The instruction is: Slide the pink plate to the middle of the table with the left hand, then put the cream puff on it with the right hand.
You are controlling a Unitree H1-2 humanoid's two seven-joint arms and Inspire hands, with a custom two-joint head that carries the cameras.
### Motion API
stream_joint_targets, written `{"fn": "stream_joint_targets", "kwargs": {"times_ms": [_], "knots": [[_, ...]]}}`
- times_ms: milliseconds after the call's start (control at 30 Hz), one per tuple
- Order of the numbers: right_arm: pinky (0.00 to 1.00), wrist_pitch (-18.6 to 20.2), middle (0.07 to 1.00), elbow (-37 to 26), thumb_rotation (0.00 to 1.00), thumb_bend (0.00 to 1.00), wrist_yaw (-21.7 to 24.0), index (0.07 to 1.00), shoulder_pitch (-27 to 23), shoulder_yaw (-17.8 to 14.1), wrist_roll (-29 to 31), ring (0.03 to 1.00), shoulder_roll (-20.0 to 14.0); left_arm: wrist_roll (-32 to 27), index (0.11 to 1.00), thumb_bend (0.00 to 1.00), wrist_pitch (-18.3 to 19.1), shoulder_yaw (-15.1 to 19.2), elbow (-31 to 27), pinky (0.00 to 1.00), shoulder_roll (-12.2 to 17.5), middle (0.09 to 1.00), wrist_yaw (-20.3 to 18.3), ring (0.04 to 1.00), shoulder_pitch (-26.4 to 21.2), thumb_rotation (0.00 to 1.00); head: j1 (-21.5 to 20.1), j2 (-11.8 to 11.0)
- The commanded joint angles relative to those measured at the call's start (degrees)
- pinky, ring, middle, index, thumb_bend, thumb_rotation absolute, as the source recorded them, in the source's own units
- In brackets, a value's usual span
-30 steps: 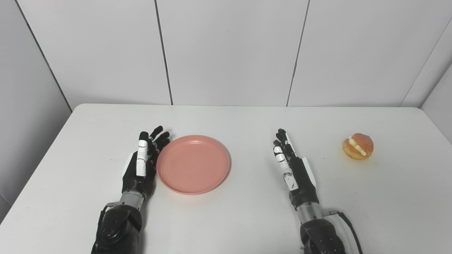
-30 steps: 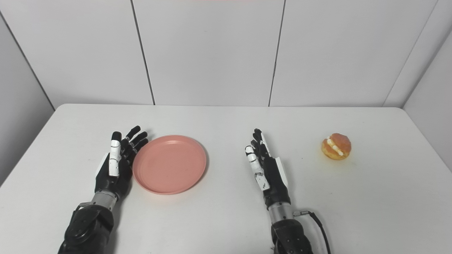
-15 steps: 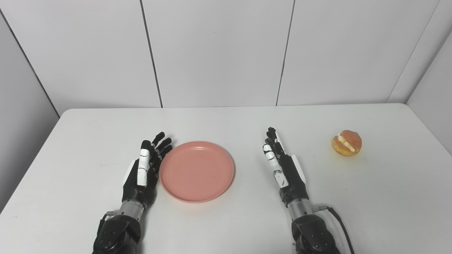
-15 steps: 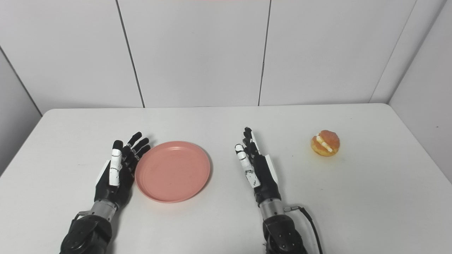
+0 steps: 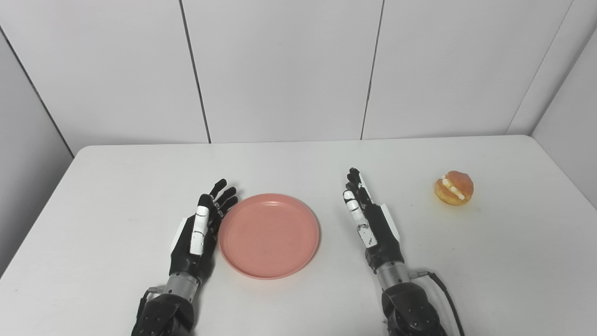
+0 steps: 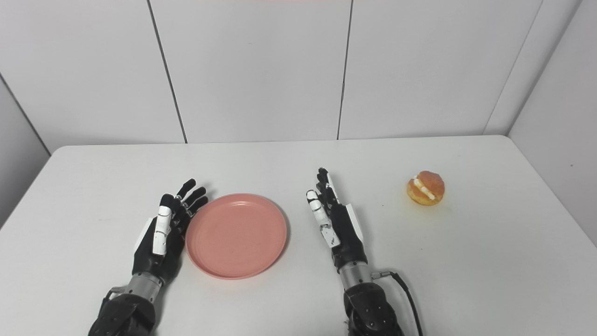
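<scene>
The pink plate (image 5: 269,235) lies flat on the white table (image 5: 93,186), a little left of the middle. My left hand (image 5: 200,233) is open, fingers straight, its palm side against the plate's left rim. My right hand (image 5: 371,221) is open and empty, standing on edge just right of the plate with a gap between them. The cream puff (image 5: 454,188), golden brown with white cream in a slit, sits far to the right, well apart from the right hand. The plate (image 6: 236,235) and puff (image 6: 425,188) also show in the right eye view.
White panelled walls close the table at the back and on both sides. The table's back edge runs behind the cream puff. A black cable (image 5: 445,296) trails from my right wrist.
The camera has shifted, so the whole scene sits differently. Against the table, my left hand and the pink plate have slid to the right, toward the right hand. The right hand and puff stay put.
</scene>
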Motion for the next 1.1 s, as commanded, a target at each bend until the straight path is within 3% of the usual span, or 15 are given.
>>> {"fn": "stream_joint_targets", "kwargs": {"times_ms": [0, 300, 500, 833, 1067], "knots": [[1.0, -0.7, 1.0, 1.4, 0.93, 0.61, 0.4, 1.0, 1.2, 0.6, 0.1, 1.0, 0.6, 0.4, 0.916, 0.72, 1.0, -0.9, -1.3, 0.94, 0.2, 0.923, -1.3, 0.93, 0.6, 0.97, 0.0, 0.1], [0.99, -0.9, 1.0, 1.4, 0.92, 0.61, 0.0, 1.0, 1.4, 0.6, 0.2, 0.993, 1.0, -0.1, 0.958, 0.67, 4.0, -2.3, -3.9, 1.0, 0.7, 0.956, -2.9, 0.965, 1.6, 1.0, -0.7, -0.4], [1.0, -0.2, 1.0, 1.0, 0.92, 0.6, 0.9, 1.0, 1.4, 0.8, 0.6, 1.0, 0.6, 0.0, 0.975, 0.69, 3.9, -2.8, -3.9, 1.0, 0.9, 0.97, -3.8, 0.972, 1.9, 1.0, -0.6, -0.1], [1.0, 0.6, 1.0, 0.4, 0.92, 0.61, 0.9, 1.0, 1.5, 0.6, 0.4, 1.0, 0.7, 3.4, 1.0, 0.68, 0.7, -2.5, -2.0, 1.0, 0.9, 1.0, -1.8, 1.0, 1.6, 1.0, -0.3, 0.3], [1.0, 0.5, 1.0, 0.4, 0.94, 0.61, 0.6, 1.0, 1.4, 0.5, 0.0, 1.0, 0.7, 7.3, 0.995, 0.68, -4.8, -1.3, 1.2, 1.0, -0.4, 1.0, 2.2, 1.0, 1.1, 1.0, -0.3, 0.3]]}}
